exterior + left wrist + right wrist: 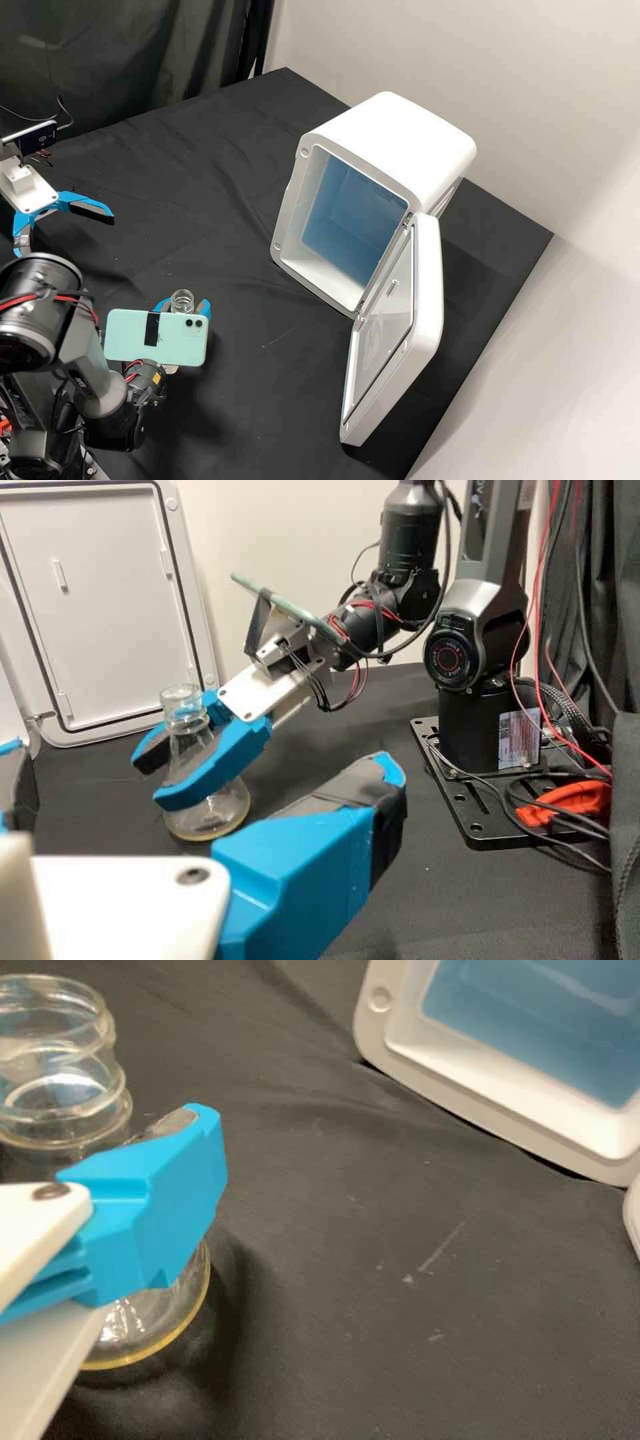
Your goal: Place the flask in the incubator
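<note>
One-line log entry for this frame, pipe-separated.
phase: grasp | right tool shut on flask, upright just above bench | left tool open, apart from flask | incubator open, flask not yet inside

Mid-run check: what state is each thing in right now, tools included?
Clear glass conical flask: upright just above the black bench, uncapped.
White incubator with blue interior: nothing inside.
Incubator's white door: swung wide open.
Right tool: shut on the flask.
Left tool: open, holding nothing.

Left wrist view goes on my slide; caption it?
Right gripper clasping the glass flask just above the bench, open incubator door behind.
</note>
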Robot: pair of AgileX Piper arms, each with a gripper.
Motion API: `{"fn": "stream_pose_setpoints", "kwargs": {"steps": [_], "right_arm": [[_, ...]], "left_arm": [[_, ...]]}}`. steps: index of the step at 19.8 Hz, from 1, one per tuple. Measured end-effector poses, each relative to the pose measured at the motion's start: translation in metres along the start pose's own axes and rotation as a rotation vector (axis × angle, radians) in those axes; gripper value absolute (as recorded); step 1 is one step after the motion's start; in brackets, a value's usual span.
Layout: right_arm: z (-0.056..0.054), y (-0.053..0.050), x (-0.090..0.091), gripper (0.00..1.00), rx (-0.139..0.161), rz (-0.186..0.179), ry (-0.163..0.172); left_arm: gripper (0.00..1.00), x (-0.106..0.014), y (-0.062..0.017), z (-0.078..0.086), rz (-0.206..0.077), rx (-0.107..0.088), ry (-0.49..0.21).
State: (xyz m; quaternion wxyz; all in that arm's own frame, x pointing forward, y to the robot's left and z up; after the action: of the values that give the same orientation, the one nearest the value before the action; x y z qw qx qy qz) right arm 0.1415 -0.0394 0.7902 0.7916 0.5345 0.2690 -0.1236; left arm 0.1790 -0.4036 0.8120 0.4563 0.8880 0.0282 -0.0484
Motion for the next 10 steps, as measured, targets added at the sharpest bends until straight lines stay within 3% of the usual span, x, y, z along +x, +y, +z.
{"fn": "stream_pose_setpoints", "kwargs": {"steps": [2, 7, 10], "right_arm": [[-0.004, 0.008, -0.004, 0.00, 0.025, 0.044, -0.036], [-0.009, 0.029, -0.015, 0.00, 0.092, 0.206, -0.129], [-0.010, 0.032, -0.017, 0.00, 0.111, 0.239, -0.142]], "left_arm": [[1.00, 0.000, -0.0002, 0.001, -0.001, 0.001, -0.006], [1.00, 0.001, 0.0000, 0.003, 0.000, 0.002, -0.016], [1.00, 0.000, 0.0005, 0.003, 0.002, 0.003, -0.017]]}}
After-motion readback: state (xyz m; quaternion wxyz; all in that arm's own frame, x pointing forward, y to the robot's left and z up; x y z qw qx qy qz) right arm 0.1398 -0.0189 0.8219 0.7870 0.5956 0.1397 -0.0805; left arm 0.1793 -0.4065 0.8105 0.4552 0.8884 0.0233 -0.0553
